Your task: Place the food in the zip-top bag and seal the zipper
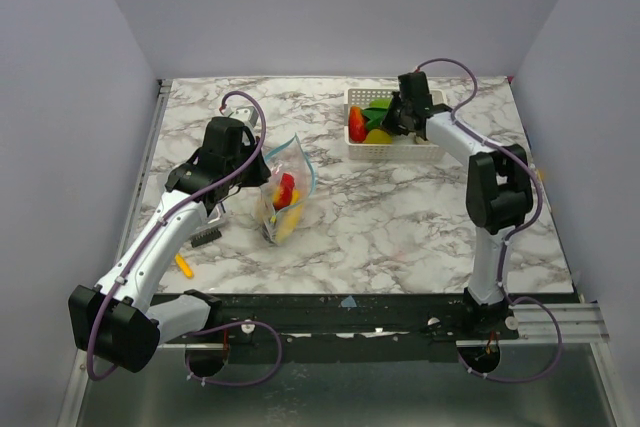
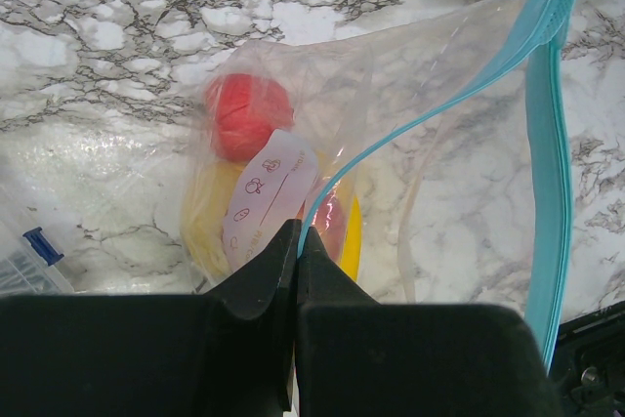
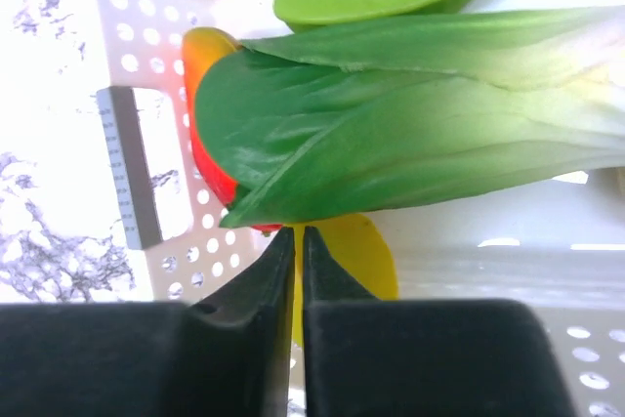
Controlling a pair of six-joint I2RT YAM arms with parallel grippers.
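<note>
Left gripper [image 2: 296,241] is clamped on the bag [image 2: 410,65] at its zipper [image 2: 547,144], left of centre, with red and yellow food [image 2: 252,114] inside. The film looks thin, limp and slippery, so hold the stiffer strip. Right gripper [image 3: 298,241] is closed at a leaf [image 3: 391,134] in the far-right basket [image 3: 127,65]; hold unconfirmed.

The left arm [image 1: 160,237], at the lower left of the top view, has white tubular links joined by bulky black housings. The right arm [image 1: 487,197], at the right, is built the same. A thin purple cable [image 1: 447,61] runs along each arm, looping free near the wrist and coiling below the base. Both bases are bolted to a black rail [image 1: 340,317] along the bottom. The left fingers [image 2: 254,285] and right fingers [image 3: 244,290] are matte black wedges that taper to narrow tips from a broad black block.
</note>
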